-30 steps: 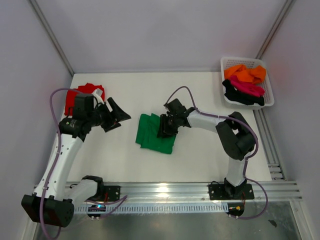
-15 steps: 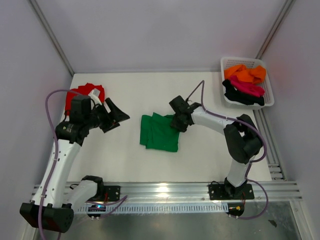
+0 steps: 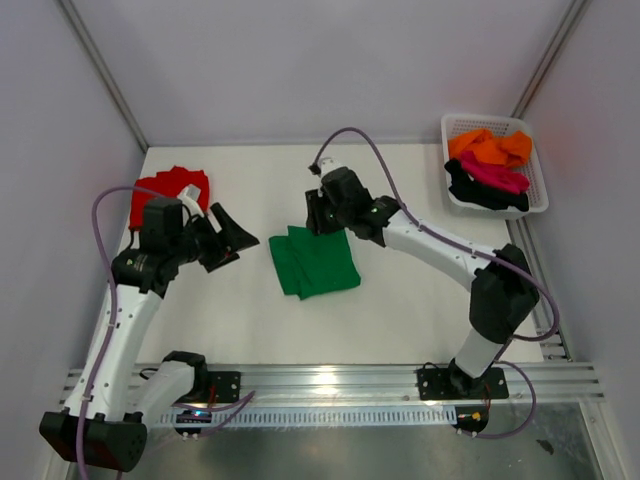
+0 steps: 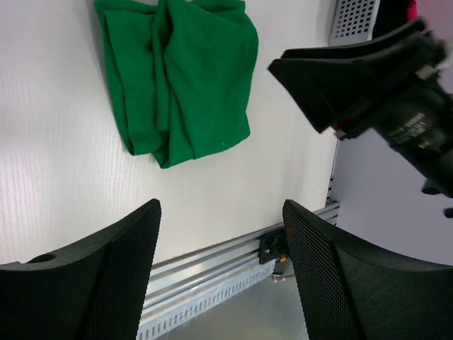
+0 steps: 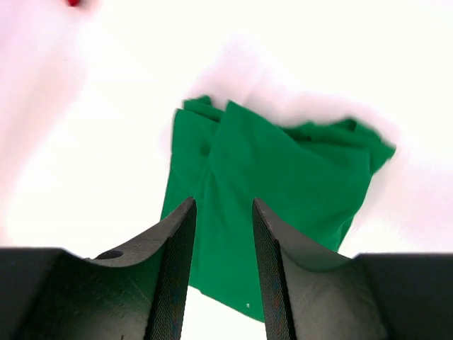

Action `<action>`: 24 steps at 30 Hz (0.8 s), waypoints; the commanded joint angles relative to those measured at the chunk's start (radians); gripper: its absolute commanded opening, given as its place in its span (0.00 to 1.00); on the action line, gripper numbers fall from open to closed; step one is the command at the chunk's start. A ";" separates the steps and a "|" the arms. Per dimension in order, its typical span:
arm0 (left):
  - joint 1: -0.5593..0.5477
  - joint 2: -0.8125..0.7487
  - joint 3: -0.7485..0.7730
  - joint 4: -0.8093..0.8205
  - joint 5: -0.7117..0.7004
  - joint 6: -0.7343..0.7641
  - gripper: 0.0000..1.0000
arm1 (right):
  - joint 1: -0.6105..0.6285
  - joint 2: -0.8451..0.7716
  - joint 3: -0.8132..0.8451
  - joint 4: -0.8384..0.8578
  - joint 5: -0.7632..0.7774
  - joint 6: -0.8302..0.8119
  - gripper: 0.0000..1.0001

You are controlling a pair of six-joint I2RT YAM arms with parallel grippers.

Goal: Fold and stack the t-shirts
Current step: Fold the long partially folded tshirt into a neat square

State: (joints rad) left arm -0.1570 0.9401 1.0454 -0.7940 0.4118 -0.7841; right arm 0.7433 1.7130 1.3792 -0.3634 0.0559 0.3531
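The bright green t-shirt (image 3: 315, 262) lies folded in a rough rectangle at the middle of the table; it also shows in the left wrist view (image 4: 180, 78) and the right wrist view (image 5: 276, 184). My right gripper (image 3: 318, 214) hovers at the shirt's far edge, jaws a little apart and empty (image 5: 223, 204). My left gripper (image 3: 232, 240) is open and empty to the left of the shirt (image 4: 221, 207). The red t-shirt (image 3: 160, 190) lies at the far left behind the left arm. Orange (image 3: 490, 147), magenta (image 3: 492, 175) and black (image 3: 480, 192) t-shirts lie in the basket.
The white mesh basket (image 3: 537, 190) stands at the back right corner. The aluminium rail (image 3: 330, 380) runs along the near edge. Grey walls close in the table on the left, back and right. The right arm (image 4: 368, 78) shows in the left wrist view.
My right gripper has left the green shirt's right side and moved to its far edge, raised and empty. The shirt now lies flatter and shifted slightly. The left arm barely moved.
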 commanded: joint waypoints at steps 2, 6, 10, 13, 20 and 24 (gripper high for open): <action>-0.001 0.000 -0.015 0.021 0.012 -0.004 0.73 | 0.027 -0.084 0.074 -0.037 -0.082 -0.377 0.42; -0.001 0.003 -0.022 0.027 0.016 -0.012 0.73 | 0.053 -0.093 0.047 -0.084 0.046 -0.528 0.42; -0.001 0.002 -0.027 0.029 0.013 -0.015 0.73 | 0.057 -0.101 -0.026 -0.032 0.105 -0.653 0.42; -0.001 -0.001 -0.028 0.022 0.013 -0.021 0.73 | 0.074 -0.038 -0.006 -0.074 0.175 -0.765 0.42; -0.001 -0.020 -0.028 0.003 -0.013 -0.018 0.73 | 0.122 0.129 0.118 -0.218 0.202 -0.850 0.42; -0.001 -0.029 -0.028 -0.014 -0.034 -0.009 0.73 | 0.152 0.186 0.144 -0.261 0.171 -0.855 0.41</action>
State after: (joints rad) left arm -0.1570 0.9356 1.0237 -0.7963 0.3988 -0.8040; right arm 0.8726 1.8877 1.4631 -0.5625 0.2306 -0.4580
